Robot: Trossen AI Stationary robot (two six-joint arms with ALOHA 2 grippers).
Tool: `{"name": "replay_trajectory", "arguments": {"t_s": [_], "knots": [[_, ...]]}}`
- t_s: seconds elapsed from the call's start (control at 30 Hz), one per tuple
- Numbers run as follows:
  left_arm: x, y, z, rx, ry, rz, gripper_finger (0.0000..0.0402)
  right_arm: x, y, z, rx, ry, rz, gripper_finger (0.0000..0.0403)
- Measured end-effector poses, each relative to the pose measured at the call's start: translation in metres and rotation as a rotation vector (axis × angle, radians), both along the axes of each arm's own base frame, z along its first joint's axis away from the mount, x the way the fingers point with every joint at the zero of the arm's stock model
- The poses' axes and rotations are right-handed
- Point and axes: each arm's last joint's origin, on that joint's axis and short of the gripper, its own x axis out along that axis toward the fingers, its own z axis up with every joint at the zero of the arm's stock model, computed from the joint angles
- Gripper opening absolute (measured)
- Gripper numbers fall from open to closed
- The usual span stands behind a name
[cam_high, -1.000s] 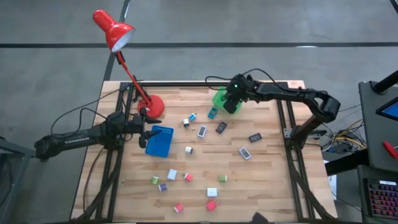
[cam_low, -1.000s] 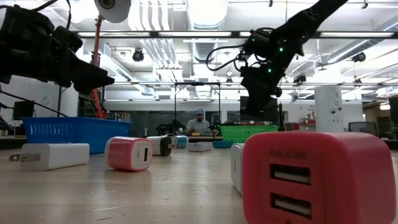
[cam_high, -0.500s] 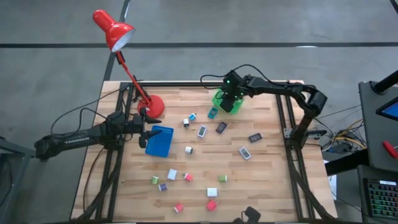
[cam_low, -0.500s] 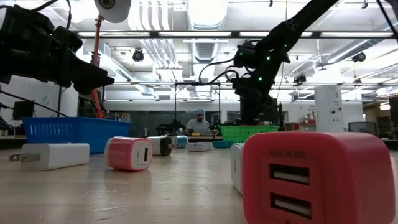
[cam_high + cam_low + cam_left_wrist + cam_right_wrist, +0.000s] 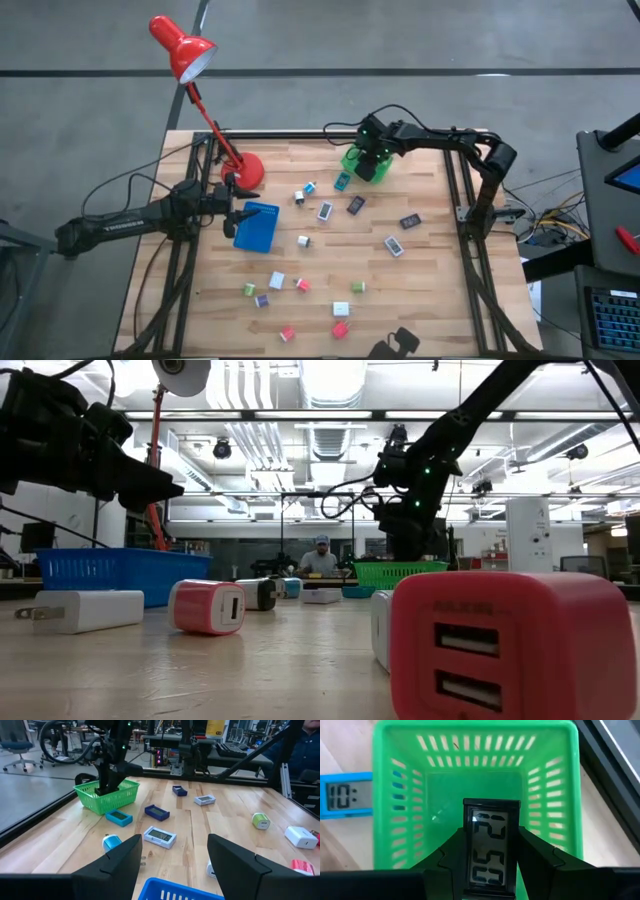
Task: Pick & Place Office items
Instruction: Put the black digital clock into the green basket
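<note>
My right gripper (image 5: 372, 166) (image 5: 491, 870) points down over the green basket (image 5: 354, 160) (image 5: 475, 727) at the table's far side. It is shut on a dark flat piece with an LCD face (image 5: 491, 845). In the low view, the right gripper (image 5: 405, 545) reaches down to the green basket's rim (image 5: 398, 567). My left gripper (image 5: 238, 215) (image 5: 175, 847) is open and hovers at the blue tray (image 5: 258, 228) (image 5: 172, 890) on the table's left. Small cube-like blocks and flat pieces lie scattered on the wood, among them a teal flat piece (image 5: 342, 180) (image 5: 345, 795) beside the basket. My right gripper pinches the dark flat LCD piece between its two fingers, one on each long side edge (image 5: 466, 850). The fingers come from above, pointing down. The piece faces the wrist camera over the basket's inside. Whether it touches the basket floor I cannot tell.
A red desk lamp (image 5: 182, 48) stands with its base (image 5: 247, 172) at the far left corner. White (image 5: 303, 241), red (image 5: 340, 329), green (image 5: 358, 287) and purple (image 5: 261, 300) blocks fill the near half. A big red block (image 5: 510, 650) sits close to the low camera. A person (image 5: 320, 560) is in the room beyond.
My right gripper has moved down toward the green basket and slightly toward the table's left, with the dark piece still between its fingers. The right arm's elbow has drawn in toward the far edge.
</note>
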Motion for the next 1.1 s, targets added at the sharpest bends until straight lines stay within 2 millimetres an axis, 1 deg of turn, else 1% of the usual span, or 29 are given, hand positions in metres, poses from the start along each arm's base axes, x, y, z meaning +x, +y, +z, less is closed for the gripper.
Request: {"name": "replay_trajectory", "arguments": {"t_s": [0.47, 1.1], "knots": [[0.0, 0.0, -0.0002, -0.001, 0.002, 0.0, 0.0234, -0.0025, 0.0011, -0.0052, 0.029, 0.002, 0.009, 0.0131], [0.0, 0.0, -0.0002, -0.001, 0.002, 0.0, 0.0234, -0.0025, 0.0022, -0.0056, 0.063, -0.018, 0.021, 0.0133]]}}
